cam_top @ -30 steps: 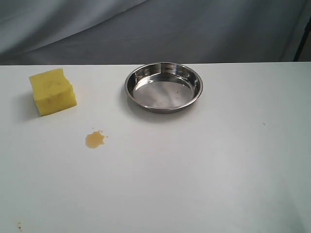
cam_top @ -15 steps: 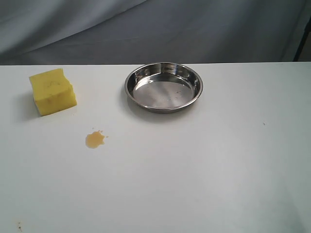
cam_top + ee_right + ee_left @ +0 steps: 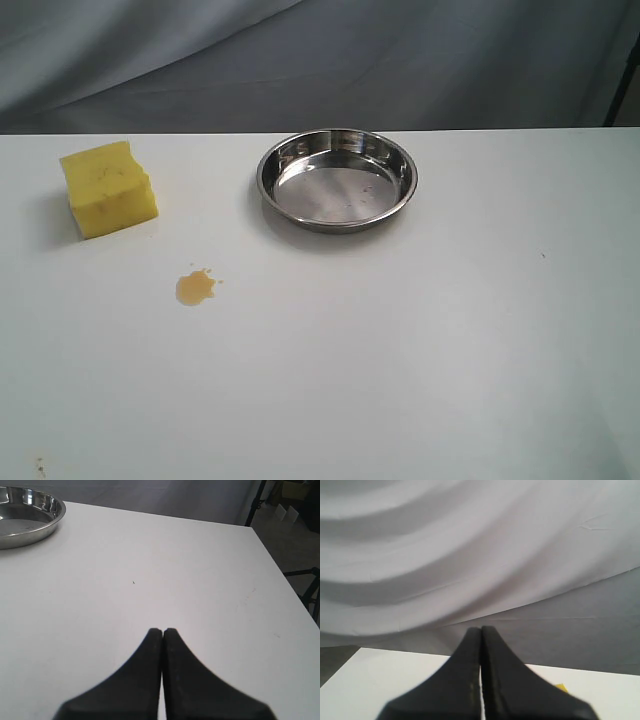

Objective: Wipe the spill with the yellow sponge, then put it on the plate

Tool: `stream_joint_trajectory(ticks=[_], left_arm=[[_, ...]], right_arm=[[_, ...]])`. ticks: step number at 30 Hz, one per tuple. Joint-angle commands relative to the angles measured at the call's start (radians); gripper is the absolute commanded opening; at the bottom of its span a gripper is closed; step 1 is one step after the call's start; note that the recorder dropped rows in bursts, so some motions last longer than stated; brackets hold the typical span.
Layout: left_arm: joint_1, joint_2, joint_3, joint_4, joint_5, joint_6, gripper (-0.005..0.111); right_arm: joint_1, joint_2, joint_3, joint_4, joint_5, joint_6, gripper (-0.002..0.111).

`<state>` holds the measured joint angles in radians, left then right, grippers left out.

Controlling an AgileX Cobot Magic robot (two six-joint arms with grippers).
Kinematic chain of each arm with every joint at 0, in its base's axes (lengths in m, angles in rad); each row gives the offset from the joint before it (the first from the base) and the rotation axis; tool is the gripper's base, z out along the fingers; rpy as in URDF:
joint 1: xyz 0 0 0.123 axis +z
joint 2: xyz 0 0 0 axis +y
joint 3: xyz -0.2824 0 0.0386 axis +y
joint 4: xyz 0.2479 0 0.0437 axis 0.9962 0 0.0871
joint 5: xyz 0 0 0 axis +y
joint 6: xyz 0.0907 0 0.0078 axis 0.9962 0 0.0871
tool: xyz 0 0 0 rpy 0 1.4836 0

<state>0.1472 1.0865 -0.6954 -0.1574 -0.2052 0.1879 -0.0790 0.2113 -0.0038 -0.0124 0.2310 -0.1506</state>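
**Exterior view: the first step had not begun**

The exterior view showed no arm over the white table (image 3: 450, 350). The thick yellow foam sponge (image 3: 108, 188) sat alone. The small orange-brown spill (image 3: 195, 287) lay near it, not touching. The round shiny steel plate (image 3: 337, 195) stood empty, well apart from both.

The left gripper (image 3: 481, 630) had its two black jaws pressed tight together with nothing between them. A tiny yellow corner of the sponge (image 3: 561, 687) peeked out just beside those jaws, a bit ahead of them. The right gripper (image 3: 163, 631) was clenched the same way and held nothing. The plate (image 3: 35, 530) lay far ahead of its jaws, off to one side.

I think the job was at its very start: getting the sponge. The spill was not wiped. The next move likely called for the left jaws to spread wide, since the sponge was a fat block, then go around it and squeeze softly.
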Motion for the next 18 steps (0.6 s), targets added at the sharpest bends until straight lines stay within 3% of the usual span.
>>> stream_joint_trajectory(ticks=[1,18], left_arm=[[0.002,0.001,-0.006,-0.016,0.005,-0.002,0.001],[0.002,0.138,-0.006,-0.016,0.044,-0.002,0.001]], right_arm=[[-0.003,0.003,0.004,0.005,-0.008,0.002,0.0],[-0.003,0.003,0.004,0.005,-0.008,0.002,0.0]])
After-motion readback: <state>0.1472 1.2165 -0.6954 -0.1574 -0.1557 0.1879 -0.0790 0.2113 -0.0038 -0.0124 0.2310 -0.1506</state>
